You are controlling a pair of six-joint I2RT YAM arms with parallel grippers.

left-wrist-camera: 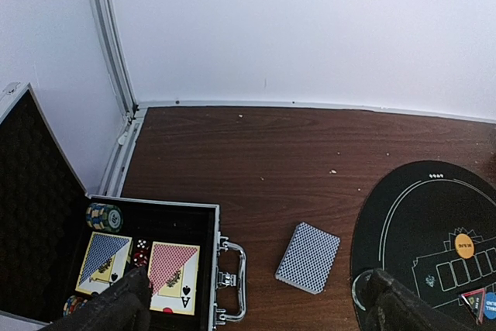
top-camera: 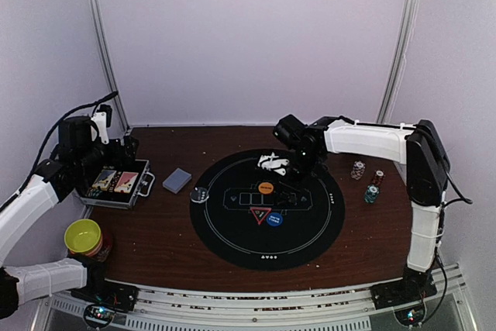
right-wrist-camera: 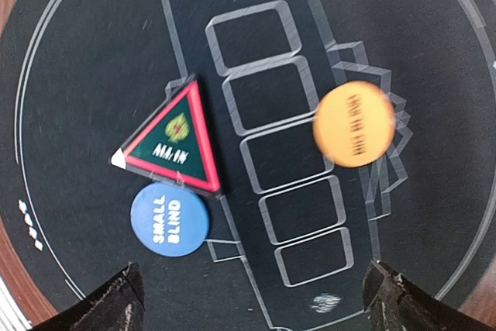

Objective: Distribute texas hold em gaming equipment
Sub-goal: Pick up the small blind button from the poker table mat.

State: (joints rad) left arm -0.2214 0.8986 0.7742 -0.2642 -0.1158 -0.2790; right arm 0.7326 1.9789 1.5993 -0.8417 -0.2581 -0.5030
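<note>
A black round mat [top-camera: 310, 226] carries an orange button [top-camera: 266, 187], a red triangle marker [top-camera: 260, 215] and a blue button [top-camera: 273, 220]. My right gripper [top-camera: 298, 162] hovers open over the mat's far part. In its wrist view the triangle marker [right-wrist-camera: 174, 141], the "small blind" button [right-wrist-camera: 169, 218] and the orange button [right-wrist-camera: 355, 124] lie beyond the empty gripper [right-wrist-camera: 256, 308]. A grey-blue deck of cards [top-camera: 177, 181] lies left of the mat. Three chip stacks [top-camera: 371, 194] stand right of it. My left gripper [top-camera: 124, 151] hangs open above the deck [left-wrist-camera: 308, 257] and the case [left-wrist-camera: 205, 222].
An open metal case [top-camera: 143, 187] at the left holds two card packs [left-wrist-camera: 174, 277], dice and chips [left-wrist-camera: 104, 216]. A yellow-green bowl [top-camera: 84, 236] sits near the left front. A small clear disc [top-camera: 199, 194] lies at the mat's left rim. White walls close the back and sides.
</note>
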